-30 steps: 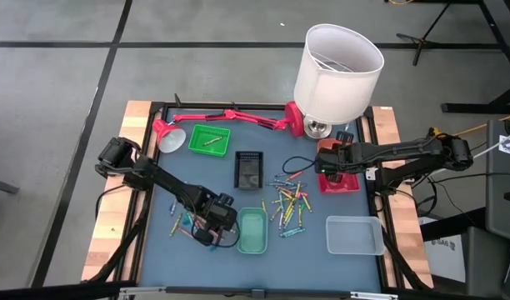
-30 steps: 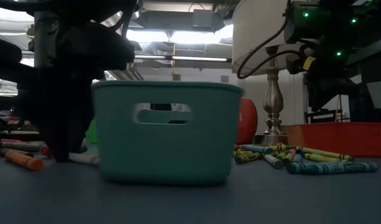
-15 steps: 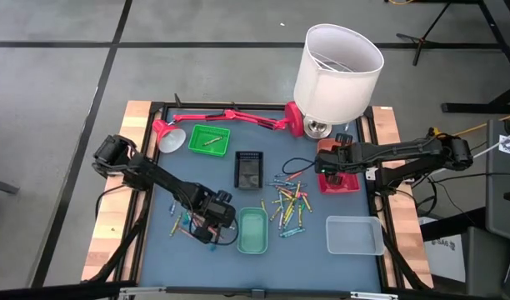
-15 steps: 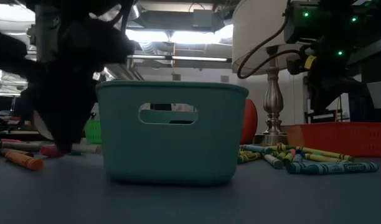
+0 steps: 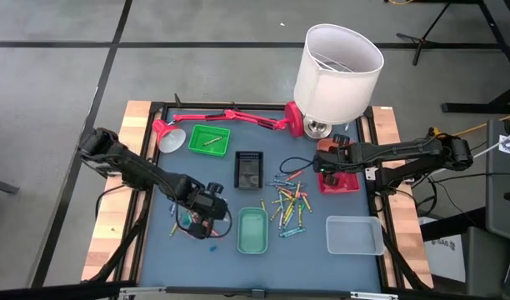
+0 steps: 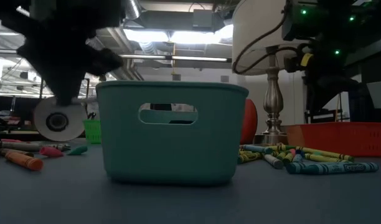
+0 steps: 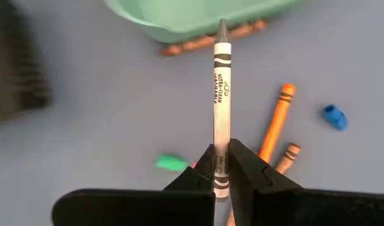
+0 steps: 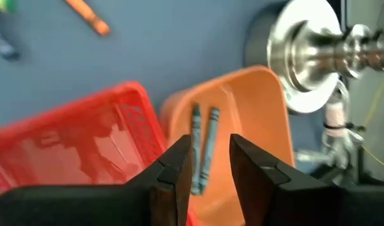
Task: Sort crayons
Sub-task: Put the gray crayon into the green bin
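A white-wrapped crayon (image 7: 221, 107) with a grey tip and dark bands is clenched in the left tool (image 7: 221, 172), just left of the teal tray (image 5: 253, 231). Loose crayons (image 5: 290, 202) are scattered right of that tray. The right tool (image 8: 210, 164) is held apart, empty, above two blue crayons (image 8: 202, 148) in an orange tray (image 8: 242, 119).

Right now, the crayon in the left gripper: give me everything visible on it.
The grey crayon is a thin wax stick in a pale paper wrapper with dark bands and small printed text, its grey tip bare. The left gripper is shut on its lower end, one of the fingers on each side, so most of its length juts straight out ahead. It is held off the blue mat, tip pointing toward the teal tray. Nothing else touches it.
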### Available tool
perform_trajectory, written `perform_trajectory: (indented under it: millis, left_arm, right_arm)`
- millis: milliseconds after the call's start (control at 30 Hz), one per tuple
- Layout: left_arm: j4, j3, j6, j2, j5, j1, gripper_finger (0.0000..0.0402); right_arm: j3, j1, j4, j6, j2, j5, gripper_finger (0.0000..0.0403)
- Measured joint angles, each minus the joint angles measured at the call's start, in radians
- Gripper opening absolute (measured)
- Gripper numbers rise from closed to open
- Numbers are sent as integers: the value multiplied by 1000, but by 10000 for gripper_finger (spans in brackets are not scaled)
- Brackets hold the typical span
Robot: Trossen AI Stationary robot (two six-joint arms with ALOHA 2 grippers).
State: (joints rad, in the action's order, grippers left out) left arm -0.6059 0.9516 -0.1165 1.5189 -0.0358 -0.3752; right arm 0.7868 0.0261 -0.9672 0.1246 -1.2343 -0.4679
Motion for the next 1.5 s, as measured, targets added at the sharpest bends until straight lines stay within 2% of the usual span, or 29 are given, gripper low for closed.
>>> perform_trajectory:
  millis: [267,533,1033,1300,1500]
  left_arm:
    - [-102,1,-119,-139,-217,41,6]
    - [-155,1,-139,-212,-368,179,6]
    - [-198,1,-127,-206,-371,524,6]
    - [-196,1,23,-203,-367,675,6]
    - [-195,1,98,-179,-326,752,6]
  right_arm:
    - [0,0,96,-7,0,126,106]
    - [0,0,173,-7,0,173,106]
    - [0,0,315,-7,0,174,106]
    - [0,0,323,-7,0,174,106]
    - [0,0,321,-7,0,174,106]
